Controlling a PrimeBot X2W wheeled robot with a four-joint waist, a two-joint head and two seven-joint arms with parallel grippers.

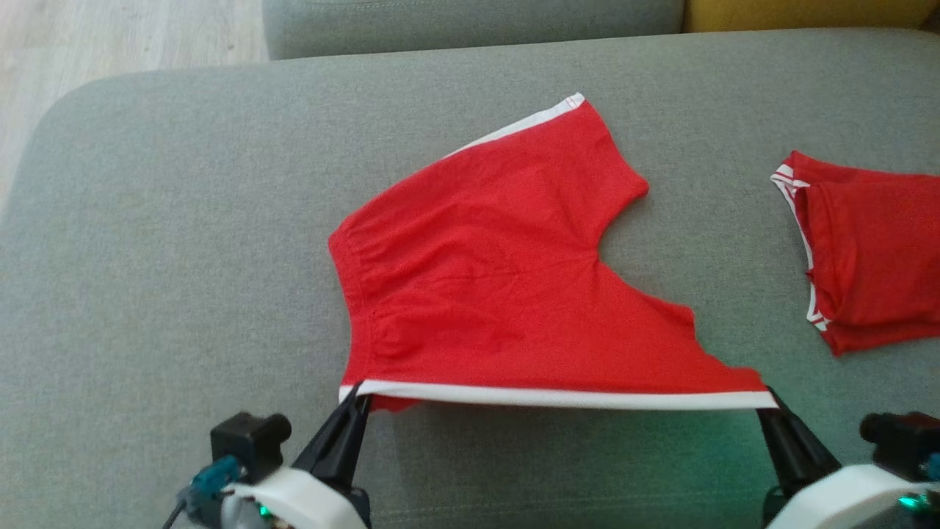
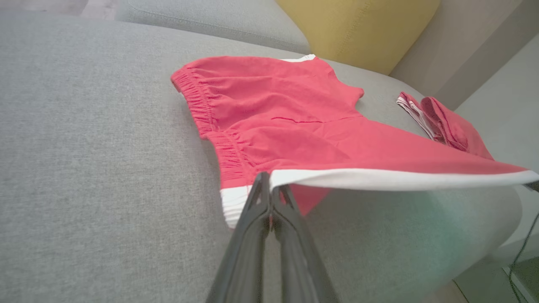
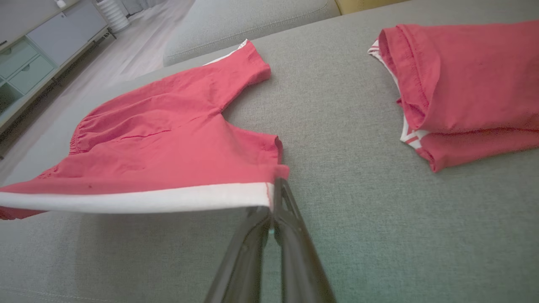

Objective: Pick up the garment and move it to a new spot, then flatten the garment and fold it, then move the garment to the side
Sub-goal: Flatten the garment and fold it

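The garment (image 1: 499, 279) is a pair of red shorts with white side stripes, spread on a grey cushion (image 1: 183, 257). Its near white-striped edge is lifted taut off the cushion between my two grippers. My left gripper (image 1: 358, 393) is shut on the waistband corner of that edge, also seen in the left wrist view, where the gripper (image 2: 269, 185) pinches the white stripe of the garment (image 2: 294, 122). My right gripper (image 1: 767, 400) is shut on the leg-hem corner; in the right wrist view the gripper (image 3: 276, 191) holds the end of the stripe on the garment (image 3: 168, 139).
A second red garment (image 1: 874, 257) lies folded at the right of the cushion, also in the right wrist view (image 3: 467, 84). A yellow cushion (image 2: 358, 29) sits at the back. Wooden floor (image 1: 110, 37) lies beyond the cushion's left edge.
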